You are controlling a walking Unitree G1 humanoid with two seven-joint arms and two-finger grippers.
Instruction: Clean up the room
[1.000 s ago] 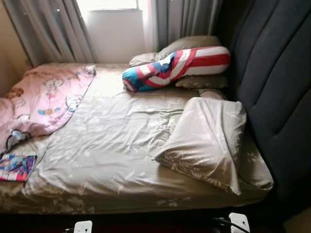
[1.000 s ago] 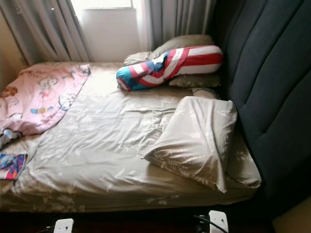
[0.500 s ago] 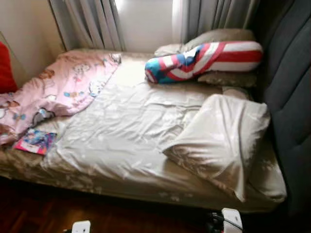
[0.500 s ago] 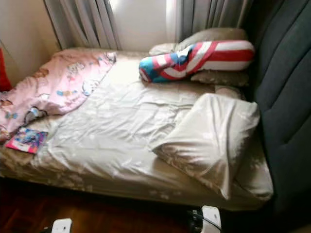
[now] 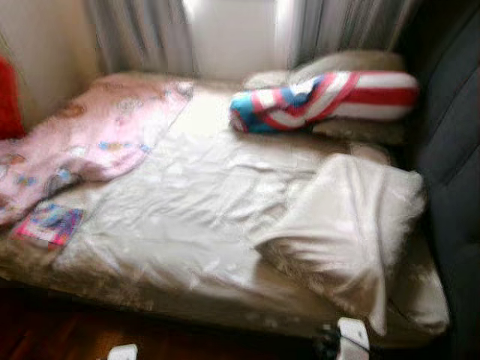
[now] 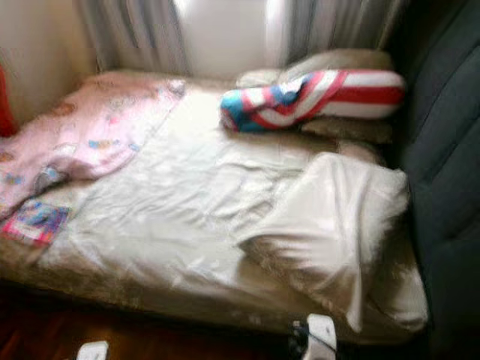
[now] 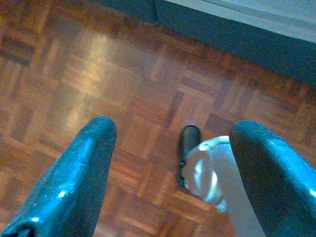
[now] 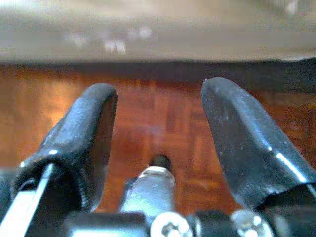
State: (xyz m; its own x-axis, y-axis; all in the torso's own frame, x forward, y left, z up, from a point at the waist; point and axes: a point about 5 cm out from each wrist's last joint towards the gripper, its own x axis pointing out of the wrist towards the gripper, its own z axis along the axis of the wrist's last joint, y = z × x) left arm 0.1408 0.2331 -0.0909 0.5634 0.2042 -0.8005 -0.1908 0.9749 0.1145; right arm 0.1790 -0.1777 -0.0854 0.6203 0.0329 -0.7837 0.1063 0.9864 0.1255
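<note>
- The head views are blurred, yet a bed [image 5: 187, 225] spread with a pale beige sheet can be made out, ahead of both grippers and below the level where they hang
- A crumpled pink blanket [image 5: 82, 142] lies over the bed's far left part, well ahead of the left gripper
- A small colourful book [image 5: 49, 225] rests on the sheet just below the blanket's near edge, close to the bed's left front side
- A beige pillow [image 5: 345, 225] lies tilted on the right of the bed, ahead of the right gripper
- A bolster with red, white and blue stripes [image 5: 322, 101] lies at the far end, leaning on more beige pillows [image 5: 337, 64]
- A dark padded headboard [image 5: 450, 135] runs along the right side; grey curtains [image 5: 135, 34] hang behind the bed
- The left gripper [image 7: 170, 168] hangs low with its jaws spread wide and nothing between them; beyond them lies brown parquet floor [image 7: 123, 84]
- The right gripper [image 8: 158, 133] also has its jaws apart and empty, pointing at the parquet below the bed's front edge, which sits just beyond the fingertips [image 8: 101, 98]
</note>
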